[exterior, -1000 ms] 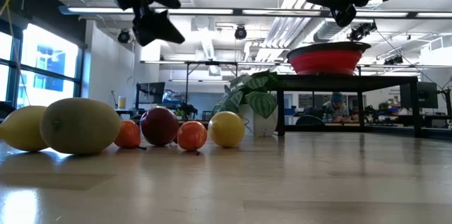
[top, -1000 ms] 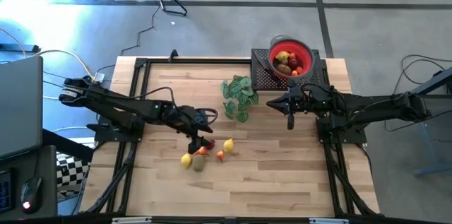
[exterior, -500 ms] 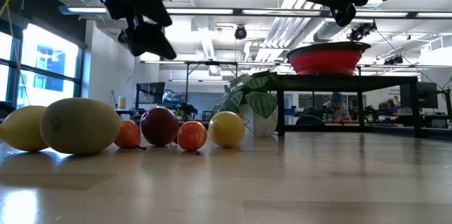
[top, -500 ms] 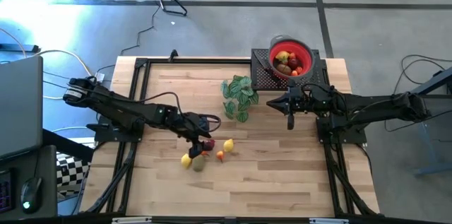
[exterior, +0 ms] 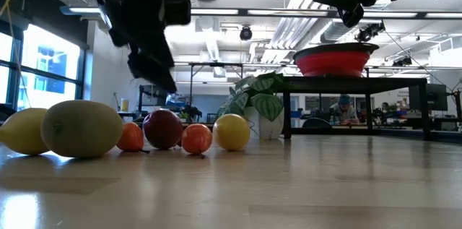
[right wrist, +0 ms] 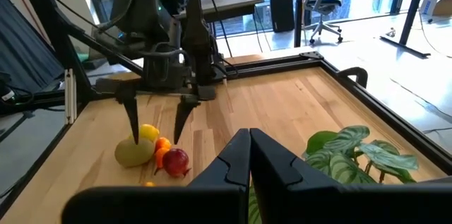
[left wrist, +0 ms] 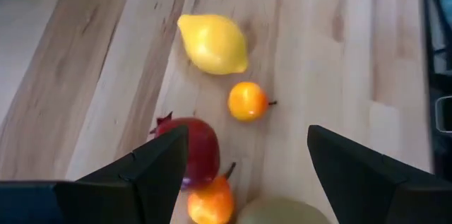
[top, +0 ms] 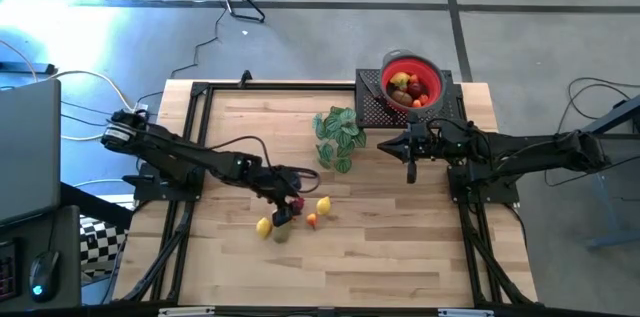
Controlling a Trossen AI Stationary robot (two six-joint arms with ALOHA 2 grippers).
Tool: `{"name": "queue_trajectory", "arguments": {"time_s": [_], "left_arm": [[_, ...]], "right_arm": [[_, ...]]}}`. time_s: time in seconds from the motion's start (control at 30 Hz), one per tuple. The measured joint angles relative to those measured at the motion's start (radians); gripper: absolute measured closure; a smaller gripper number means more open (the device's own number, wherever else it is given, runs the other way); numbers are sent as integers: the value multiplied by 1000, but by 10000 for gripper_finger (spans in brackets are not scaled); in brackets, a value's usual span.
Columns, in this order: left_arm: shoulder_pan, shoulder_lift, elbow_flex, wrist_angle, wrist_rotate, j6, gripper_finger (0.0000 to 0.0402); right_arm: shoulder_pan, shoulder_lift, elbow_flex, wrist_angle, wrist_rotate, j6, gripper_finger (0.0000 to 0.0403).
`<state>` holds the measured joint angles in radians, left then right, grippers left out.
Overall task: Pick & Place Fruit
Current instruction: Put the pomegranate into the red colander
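Several small toy fruits lie in a cluster on the wooden table: a lemon (left wrist: pixel 212 44), a small orange piece (left wrist: pixel 247 102), a dark red piece (left wrist: pixel 194 153), another orange piece (left wrist: pixel 210 203) and a brown-green piece (top: pixel 281 232), with a second lemon (top: pixel 264 225) beside it. My left gripper (left wrist: pixel 247 139) hangs open just above this cluster (exterior: pixel 155 63), its fingers either side of the red and orange pieces, touching nothing. My right gripper (top: pixel 410 167) waits shut in the air near the plant. More fruit lies in the red bowl (top: pixel 411 81).
The red bowl sits on a black rack (top: pixel 372 107) at the table's far right. A green leafy plant sprig (top: pixel 339 135) stands between the bowl and the fruit cluster. Bare wood stretches along the near edge and to the right of the fruits.
My left gripper has moved down and toward the near edge, coming low over the fruit cluster, with its fingers still open. The fruits and my right arm have stayed where they were.
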<state>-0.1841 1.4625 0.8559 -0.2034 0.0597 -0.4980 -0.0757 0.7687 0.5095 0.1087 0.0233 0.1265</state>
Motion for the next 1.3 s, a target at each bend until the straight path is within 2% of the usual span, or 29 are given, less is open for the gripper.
{"name": "queue_trajectory", "arguments": {"time_s": [0.2, 0.63, 1.3], "left_arm": [[0, 46, -1, -44, -23, -5, 117], [0, 148, -1, -25, -29, -5, 117], [0, 214, 0, 41, -92, -6, 117]], "right_arm": [[0, 0, 0, 0, 0, 1, 401], [0, 0, 0, -7, 0, 1, 401], [0, 0, 0, -17, 0, 0, 401]]}}
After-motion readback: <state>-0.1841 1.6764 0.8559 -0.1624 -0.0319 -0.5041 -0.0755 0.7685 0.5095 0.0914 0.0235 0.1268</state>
